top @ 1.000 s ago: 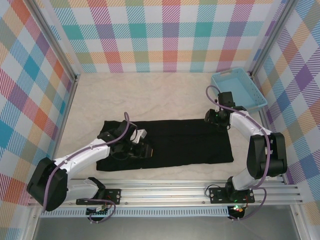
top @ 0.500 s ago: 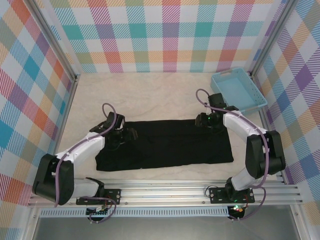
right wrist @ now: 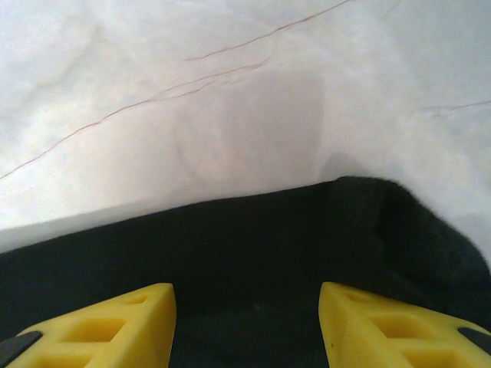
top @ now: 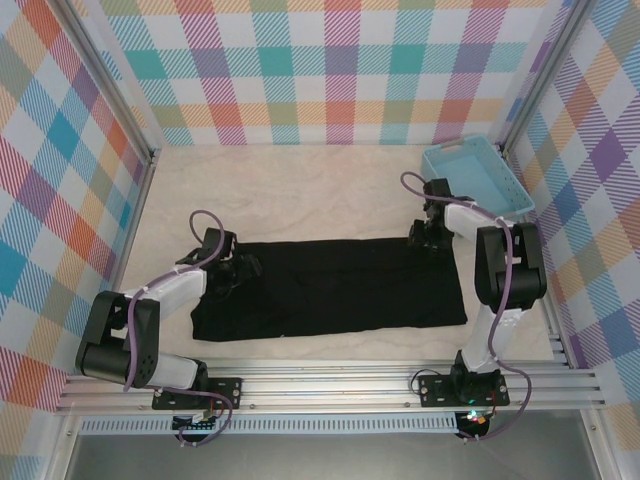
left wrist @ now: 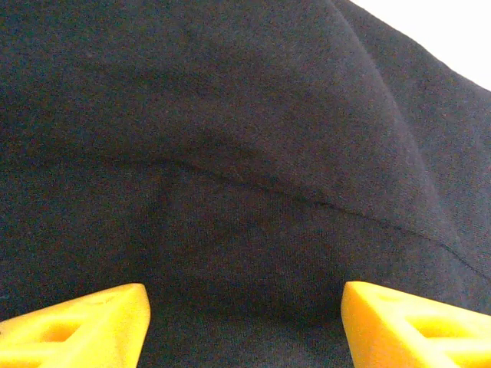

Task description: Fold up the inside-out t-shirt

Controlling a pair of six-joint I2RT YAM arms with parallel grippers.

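Lying flat on the near half of the cream table [top: 300,190], the black shirt [top: 340,290] makes a long strip running left to right. A blue bin [top: 475,175] sits in the far right corner, apart from it. The left claw [top: 245,268] sits low at the shirt's far left corner, its yellow fingers [left wrist: 84,326] spread wide over cloth [left wrist: 230,153] and gripping nothing. The right claw [top: 425,238] is at the far right corner, equally wide open, with the hem [right wrist: 230,245] below its fingers [right wrist: 107,322], unclamped.
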